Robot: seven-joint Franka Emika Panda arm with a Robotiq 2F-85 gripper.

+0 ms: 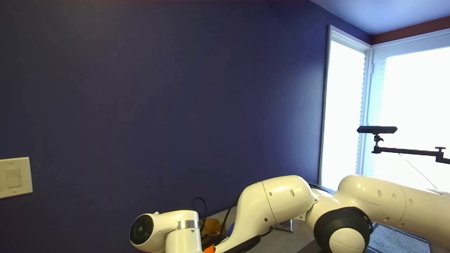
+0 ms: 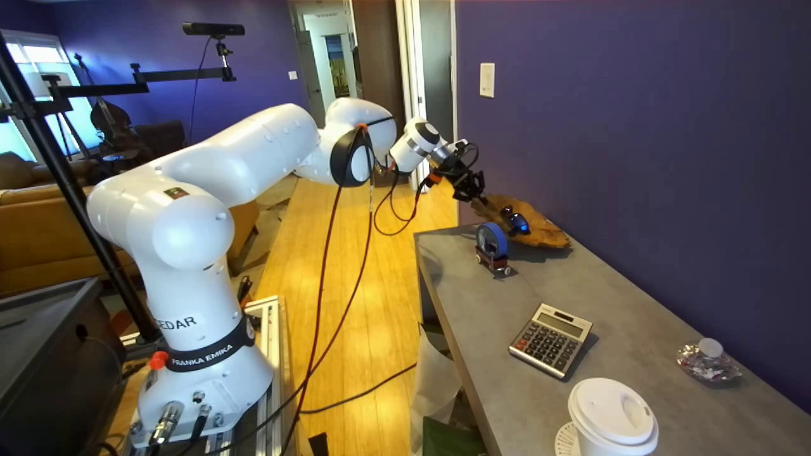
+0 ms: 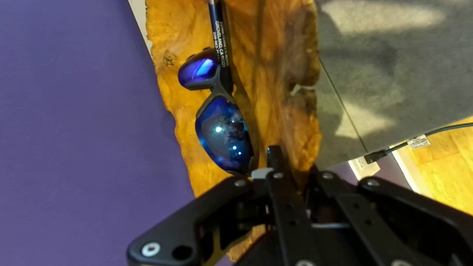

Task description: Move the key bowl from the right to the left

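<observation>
The grey desk [image 2: 633, 335] stands with one long edge along a dark purple wall [image 2: 633, 145]. A switch plate [image 2: 486, 80] is mounted near the far wall-side corner. Yellowish wood floor [image 2: 393, 304] extends outside the opposite edge; a tan sofa [image 2: 38, 234] stands well apart. A narrow window [image 1: 342, 116] reads bright white.

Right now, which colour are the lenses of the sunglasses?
The lenses are blue, partly violet, clearest in the wrist view.

The pincer [image 2: 485, 200] was at the far end of the wooden bowl [image 2: 546, 233], which held sunglasses [image 2: 518, 221]. Nearer on the grey worktop [image 2: 469, 304] were a small red cart [image 2: 491, 259] (a blue roll [image 2: 500, 239] upright on it), a calculator [image 2: 551, 341] and a lidded white cup [image 2: 613, 417].
</observation>
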